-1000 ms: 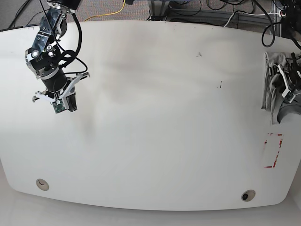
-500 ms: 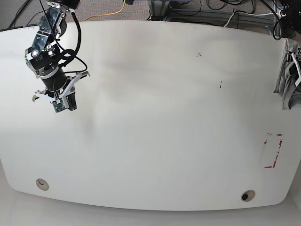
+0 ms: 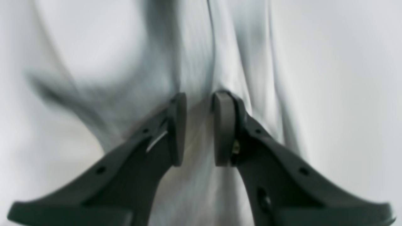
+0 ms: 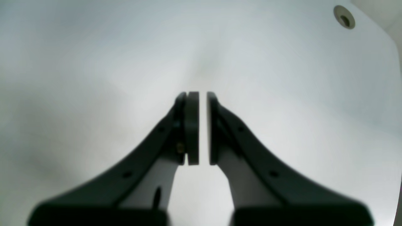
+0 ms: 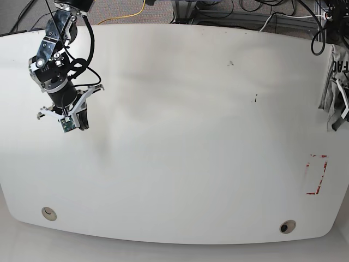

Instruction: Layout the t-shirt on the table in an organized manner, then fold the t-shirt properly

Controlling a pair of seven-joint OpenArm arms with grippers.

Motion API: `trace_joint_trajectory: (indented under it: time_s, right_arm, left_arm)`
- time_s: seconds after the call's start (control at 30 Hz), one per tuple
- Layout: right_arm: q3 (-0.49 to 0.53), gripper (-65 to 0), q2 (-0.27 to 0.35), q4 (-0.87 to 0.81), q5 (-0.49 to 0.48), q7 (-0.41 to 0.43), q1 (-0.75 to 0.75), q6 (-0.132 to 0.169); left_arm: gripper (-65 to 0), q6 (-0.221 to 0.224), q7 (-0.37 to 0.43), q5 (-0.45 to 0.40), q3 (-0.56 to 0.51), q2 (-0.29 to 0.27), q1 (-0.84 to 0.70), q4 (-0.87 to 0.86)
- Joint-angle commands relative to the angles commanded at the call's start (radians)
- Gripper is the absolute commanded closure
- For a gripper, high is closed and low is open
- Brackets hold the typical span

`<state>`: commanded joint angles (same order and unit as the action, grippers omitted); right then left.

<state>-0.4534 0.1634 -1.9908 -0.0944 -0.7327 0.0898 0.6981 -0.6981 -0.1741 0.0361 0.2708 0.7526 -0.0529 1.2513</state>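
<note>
Spanning nearly the whole base view, the table [image 5: 180, 136] shows one continuous curved white edge, with cables and flooring beyond its far side. At far left the right gripper [image 5: 76, 117] hangs above the surface, bare tabletop on every side of it. Counted left to right: one grommet hole [image 5: 49, 213] near the front left corner, two small dark specks [image 5: 230, 63] in the upper middle, a second grommet hole [image 5: 287, 226] near the front right corner, and one red dashed rectangle [image 5: 317, 174] close to the right edge. One t-shirt [image 5: 334, 87] hangs bunched at the right border of the base view, partly cut off, black lettering just visible at its top; whether it touches the table cannot be told.

The right wrist view adds what the base view cannot: the right gripper [image 4: 198, 128] has its jaws nearly together, a slim gap between them and nothing inside, with one grommet hole [image 4: 344, 13] at upper right. The left wrist view shows the left gripper [image 3: 197, 128] pinching a fold of the grey t-shirt [image 3: 194, 56], blurred cloth filling the frame
</note>
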Motion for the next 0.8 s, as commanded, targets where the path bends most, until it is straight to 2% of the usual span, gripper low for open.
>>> trace_joint_trajectory:
  time_s: [0.07,0.13,0.3,0.47,0.6,0.67,0.73,0.8]
  right_arm:
    - [0.008,-3.3,0.000,0.011,0.051,0.020,-0.026,0.000]
    - [0.023,-3.3,0.000,0.035,0.110,0.081,-0.044,0.000]
    - [0.064,-3.3,0.000,0.140,0.212,0.324,-0.055,0.000]
    - [0.097,-3.3,0.002,0.264,0.252,0.525,-0.072,0.000]
    - [0.101,-3.3,0.005,0.354,0.275,0.651,-0.074,0.000]
    - [0.101,-3.3,0.005,0.397,0.292,0.709,-0.072,-0.033]
    - [0.098,-3.3,0.002,0.416,0.305,0.746,-0.057,-0.053]
    - [0.097,-3.3,0.000,0.411,0.301,0.747,-0.015,-0.064]
  left_arm:
    - [-13.3,0.000,0.002,-0.002,0.000,-0.031,0.023,0.043]
    - [-13.3,0.000,0.005,-0.002,0.000,-0.074,0.043,0.084]
    - [-13.3,0.102,0.025,-0.003,-0.009,-0.193,0.101,0.137]
    - [-13.3,0.156,0.141,-0.006,-0.035,-0.310,0.146,0.143]
    - [-13.3,0.209,0.239,-0.044,-0.058,-0.374,0.141,0.147]
    - [-13.3,0.242,0.292,-0.074,-0.071,-0.433,0.123,0.149]
    - [-13.3,0.265,0.331,-0.110,-0.064,-0.489,0.094,0.176]
    - [-13.3,0.268,0.345,-0.130,-0.055,-0.531,0.051,0.218]
